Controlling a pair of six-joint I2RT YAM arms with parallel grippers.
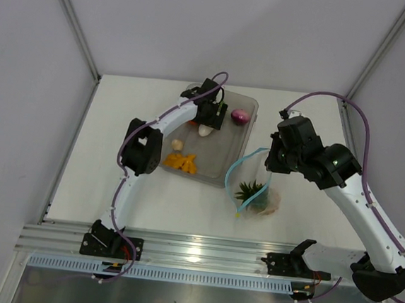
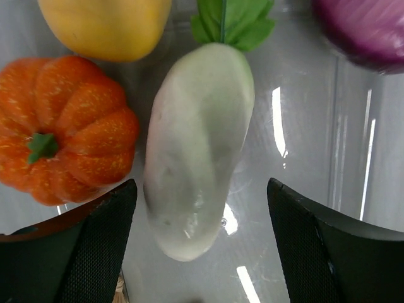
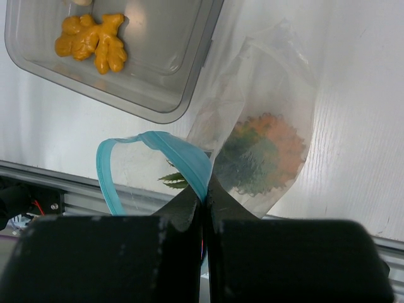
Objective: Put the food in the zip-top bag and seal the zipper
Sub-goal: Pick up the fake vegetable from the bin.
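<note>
Radish: smooth white toy radish (image 2: 199, 148), probably light, stiff and slippery; you grip its thick middle.
Left tool (image 2: 199, 211): released, straddling it.
Right tool (image 3: 205, 202): clenched on blue zipper (image 3: 170, 148) of floppy clear bag (image 3: 278, 95).

The tray (image 1: 224, 162) holds one white radish (image 2: 199, 151), one orange pumpkin (image 2: 63, 126), one yellow lemon (image 2: 104, 25), one purple onion (image 1: 240, 116), one beige bit (image 1: 177, 144) and one knobbly orange piece (image 3: 91, 41). Just beside the tray lies one zip-top bag (image 3: 278, 88) containing one pineapple.

White table (image 1: 183, 206), plain white walls (image 1: 235, 27)
</note>
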